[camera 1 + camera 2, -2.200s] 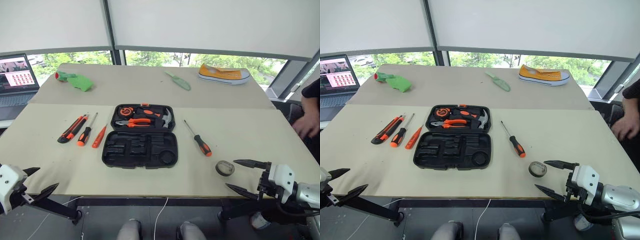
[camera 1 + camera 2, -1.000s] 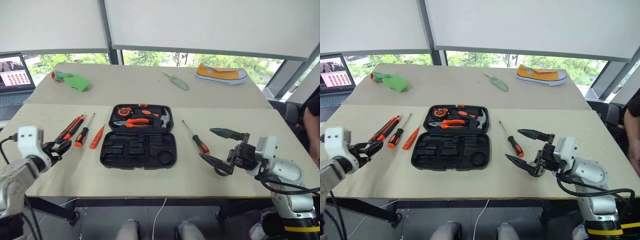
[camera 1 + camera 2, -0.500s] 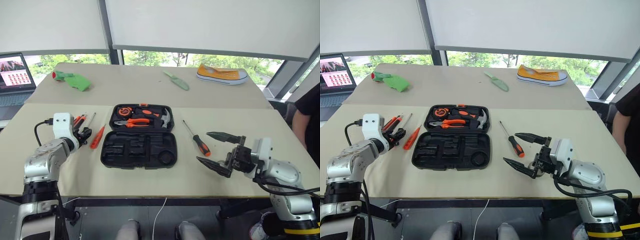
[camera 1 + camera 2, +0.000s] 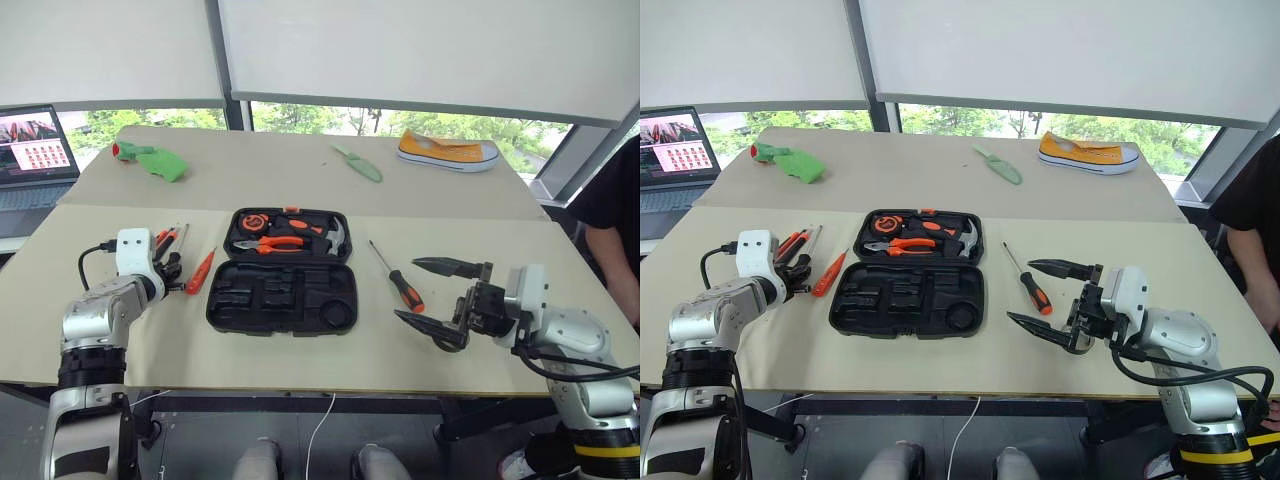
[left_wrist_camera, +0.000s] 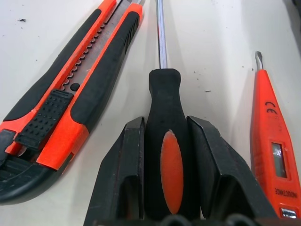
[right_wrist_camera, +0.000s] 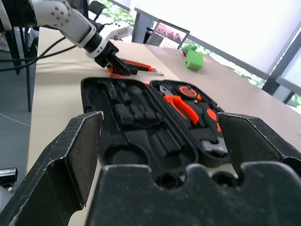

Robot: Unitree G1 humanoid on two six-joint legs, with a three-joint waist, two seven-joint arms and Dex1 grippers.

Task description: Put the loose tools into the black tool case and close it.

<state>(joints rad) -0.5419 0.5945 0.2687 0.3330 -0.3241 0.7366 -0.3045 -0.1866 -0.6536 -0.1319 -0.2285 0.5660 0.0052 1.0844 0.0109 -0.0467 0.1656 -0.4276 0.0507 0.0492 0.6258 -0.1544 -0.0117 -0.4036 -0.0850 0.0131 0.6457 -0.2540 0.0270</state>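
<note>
The left gripper [image 5: 165, 136] has reached forward from the table's near-left edge to the tool row and narrowed its fingers around the black-and-orange handle of a screwdriver [image 5: 164, 141]. Both pads now press the handle's sides, while the tool still lies flat on the table. The knife [image 5: 66, 89] lies just beside it on one side, the small orange tester [image 5: 273, 136] on the other. The case [image 4: 281, 272] sits open at the table's middle, its near half showing bare slots. Another screwdriver [image 4: 396, 276] lies toward the right edge, near the right gripper [image 4: 432, 292], which hovers wide open and holds nothing. To do this step well, I judge the grip should firm up before lifting straight up, so neither neighbour gets dragged.
</note>
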